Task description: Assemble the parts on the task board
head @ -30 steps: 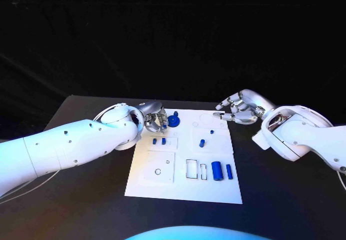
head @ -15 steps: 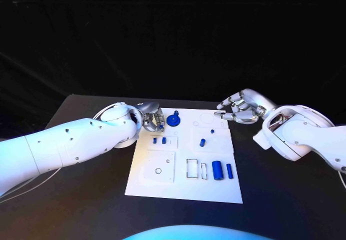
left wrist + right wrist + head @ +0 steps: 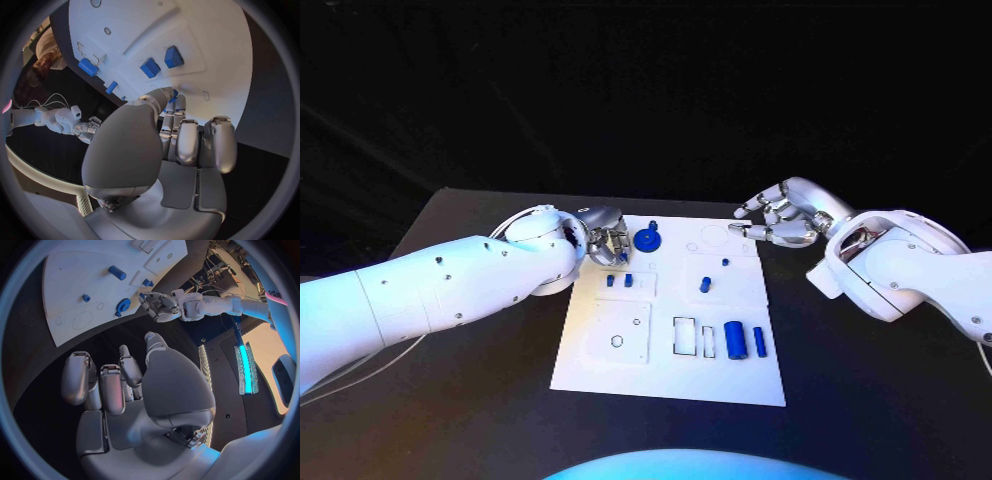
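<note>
Head view: left hand (image 3: 606, 243), fingers curled at the far-left corner of the task board (image 3: 733, 385), seemingly pinching a small blue part (image 3: 646, 242), contact unclear; right hand (image 3: 780, 222) hovers off the far-right corner, fingers loosely curled, empty, above the counter (image 3: 473, 400).

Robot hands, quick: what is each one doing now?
Left robot hand: seemingly pinching a small blue part.
Right robot hand: fingers apart, holding nothing.
</note>
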